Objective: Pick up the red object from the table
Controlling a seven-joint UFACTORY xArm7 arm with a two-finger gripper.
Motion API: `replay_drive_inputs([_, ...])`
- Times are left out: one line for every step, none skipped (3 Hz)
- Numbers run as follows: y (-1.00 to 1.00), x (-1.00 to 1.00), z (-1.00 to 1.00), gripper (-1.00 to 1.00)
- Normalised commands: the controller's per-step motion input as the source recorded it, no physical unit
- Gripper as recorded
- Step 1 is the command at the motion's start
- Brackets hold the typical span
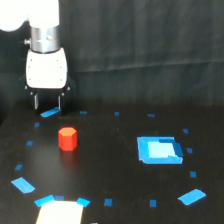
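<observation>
The red object [67, 138] is a small red-orange faceted block standing on the black table [110, 150], left of the middle in the exterior view. My gripper [47, 102] hangs from a white body above and behind the block, slightly to its left. Its two dark fingers point down with a gap between them and hold nothing. The fingertips are apart from the block, over a blue tape mark [50, 113].
A bright blue rectangle [159, 149] lies on the exterior view's right. Small blue tape marks dot the table, with larger ones at the front left [23, 185] and front right [191, 196]. A pale object [60, 211] sits at the front edge. A dark curtain hangs behind.
</observation>
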Motion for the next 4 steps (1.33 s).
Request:
replay_drive_inputs([-1.00, 0.72, -1.00, 0.06])
replay_drive_inputs([-1.00, 1.00, -1.00, 1.00])
replay_drive_inputs([-1.00, 0.83, 0.07, 1.00])
replay_drive_inputs([-1.00, 0.04, -0.63, 0.98])
